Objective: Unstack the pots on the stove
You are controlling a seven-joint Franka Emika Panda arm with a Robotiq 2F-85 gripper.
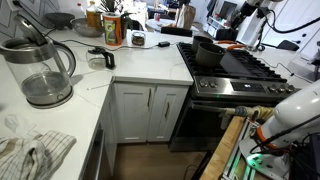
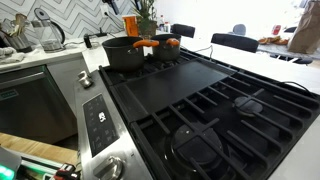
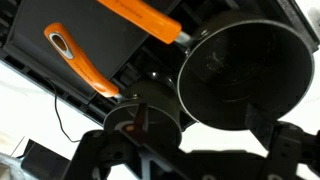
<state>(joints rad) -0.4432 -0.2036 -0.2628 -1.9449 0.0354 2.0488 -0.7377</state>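
On the stove [image 2: 200,100], at its far back corner, dark pots [image 2: 128,50] with orange handles sit together in both exterior views; neither nests in the other. Seen from the wrist, a large round pot [image 3: 240,70] lies just ahead of the pincer [image 3: 190,150] and a smaller one [image 3: 145,118] nearer it; their orange handles [image 3: 80,62] run away toward the picture's left; the pincer looks spread wide and empty, though dark and blurred.
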